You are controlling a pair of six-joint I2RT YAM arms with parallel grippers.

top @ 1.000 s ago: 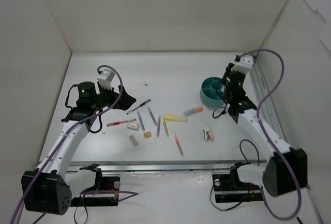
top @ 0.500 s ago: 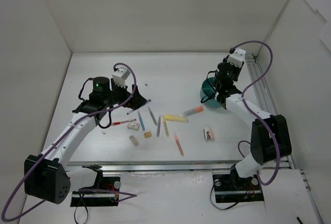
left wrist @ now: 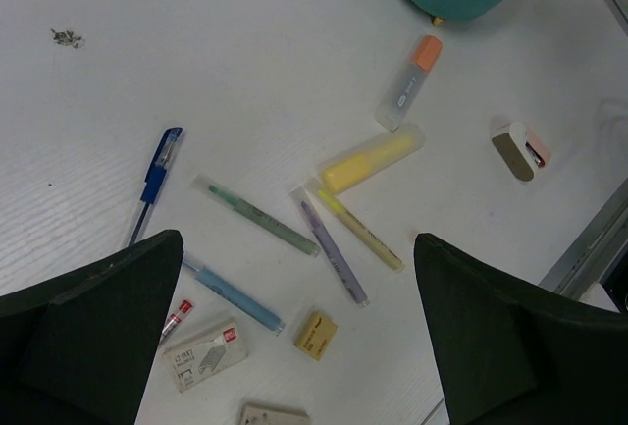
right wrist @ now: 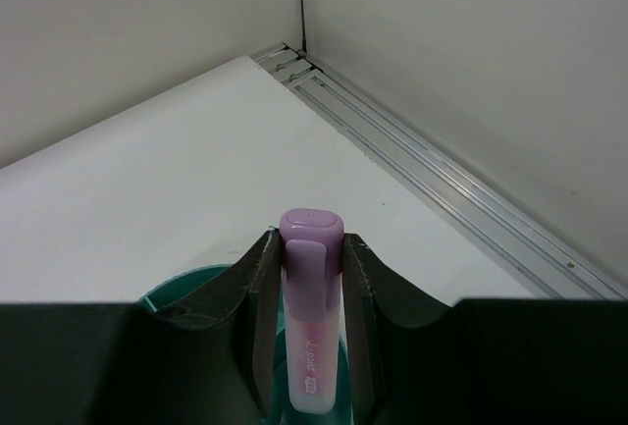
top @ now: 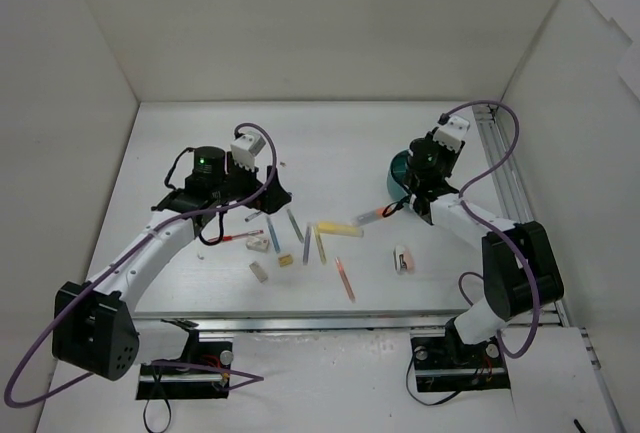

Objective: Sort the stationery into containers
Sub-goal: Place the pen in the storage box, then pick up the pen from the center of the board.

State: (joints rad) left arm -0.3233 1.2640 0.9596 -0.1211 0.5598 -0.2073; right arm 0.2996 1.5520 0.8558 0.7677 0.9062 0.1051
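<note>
My right gripper [right wrist: 311,246] is shut on a purple-capped marker [right wrist: 312,346], held upright just above the teal organiser [right wrist: 192,286]. In the top view that gripper [top: 414,169] covers most of the organiser [top: 394,170]. My left gripper [left wrist: 299,243] is open and empty above the loose stationery; in the top view it is at the spread's left end [top: 270,193]. Under it lie a blue pen [left wrist: 157,172], green marker [left wrist: 257,215], purple marker [left wrist: 332,248], thin yellow marker [left wrist: 363,234], light blue marker [left wrist: 234,294], tan eraser [left wrist: 316,335] and red pen [left wrist: 178,316].
A yellow highlighter [left wrist: 373,158], an orange-capped marker [left wrist: 410,82], a white and pink eraser [left wrist: 520,148] and a staples box [left wrist: 204,354] also lie there. A pink marker [top: 344,278] lies nearer the front edge. White walls enclose the table; a metal rail [top: 510,168] runs along the right.
My right gripper has come down a little with the purple-capped marker over the organiser. My left arm has moved slightly right, at the left end of the spread of pens.
</note>
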